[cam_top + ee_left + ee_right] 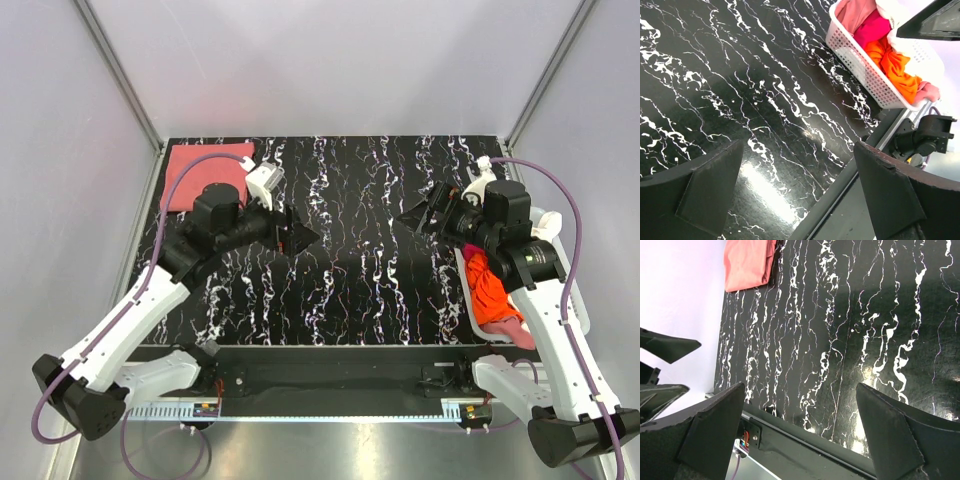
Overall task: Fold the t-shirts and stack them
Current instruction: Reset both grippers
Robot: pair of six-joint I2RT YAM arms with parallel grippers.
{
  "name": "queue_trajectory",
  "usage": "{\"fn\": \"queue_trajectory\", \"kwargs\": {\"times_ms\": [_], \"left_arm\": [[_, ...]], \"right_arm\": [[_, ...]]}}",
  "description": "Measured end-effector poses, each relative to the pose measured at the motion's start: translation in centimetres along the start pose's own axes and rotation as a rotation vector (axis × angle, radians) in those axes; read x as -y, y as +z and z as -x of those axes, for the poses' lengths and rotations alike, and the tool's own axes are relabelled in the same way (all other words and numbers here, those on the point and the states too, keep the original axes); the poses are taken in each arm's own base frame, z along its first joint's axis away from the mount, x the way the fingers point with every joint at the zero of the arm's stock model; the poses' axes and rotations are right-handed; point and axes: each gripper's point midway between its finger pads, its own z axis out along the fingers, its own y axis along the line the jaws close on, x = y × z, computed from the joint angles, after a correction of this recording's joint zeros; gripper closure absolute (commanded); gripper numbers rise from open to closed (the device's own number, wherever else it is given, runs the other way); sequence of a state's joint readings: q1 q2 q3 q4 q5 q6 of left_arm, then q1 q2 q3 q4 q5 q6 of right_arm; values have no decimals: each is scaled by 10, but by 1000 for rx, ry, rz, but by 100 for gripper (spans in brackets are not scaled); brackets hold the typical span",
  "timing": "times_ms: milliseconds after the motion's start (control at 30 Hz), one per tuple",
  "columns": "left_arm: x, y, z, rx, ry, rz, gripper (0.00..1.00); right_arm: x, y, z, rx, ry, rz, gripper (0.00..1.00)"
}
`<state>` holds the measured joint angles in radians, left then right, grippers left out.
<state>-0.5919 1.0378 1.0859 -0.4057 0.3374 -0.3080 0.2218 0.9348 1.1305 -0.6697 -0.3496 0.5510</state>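
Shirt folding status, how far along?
Done: one salmon-pink shirt lies folded at the table far-left corner. In hand: nothing; left gripper and right gripper hover over the table, jaws open and empty. Left: orange shirt, magenta shirt and pink cloth sit bunched in the white basket, unfolded.

Bench (pixel 350 290): black glossy top with white marble-like veins, bright glare near its front edge.
Basket (pixel 867 70): white plastic with slatted walls, standing at the bench's right edge.
Walls (pixel 330 60): plain pale panels enclosing the bench on three sides.
Front rail (pixel 330 375): dark bar along the bench's near edge.
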Motion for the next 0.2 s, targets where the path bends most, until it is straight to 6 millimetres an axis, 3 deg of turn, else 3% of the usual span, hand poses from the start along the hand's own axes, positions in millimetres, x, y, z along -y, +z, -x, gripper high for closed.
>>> {"fn": "queue_trajectory", "kwargs": {"times_ms": [200], "left_arm": [[8, -8, 11, 48, 7, -24, 1]], "right_arm": [[1, 0, 0, 0, 1, -3, 0]]}}
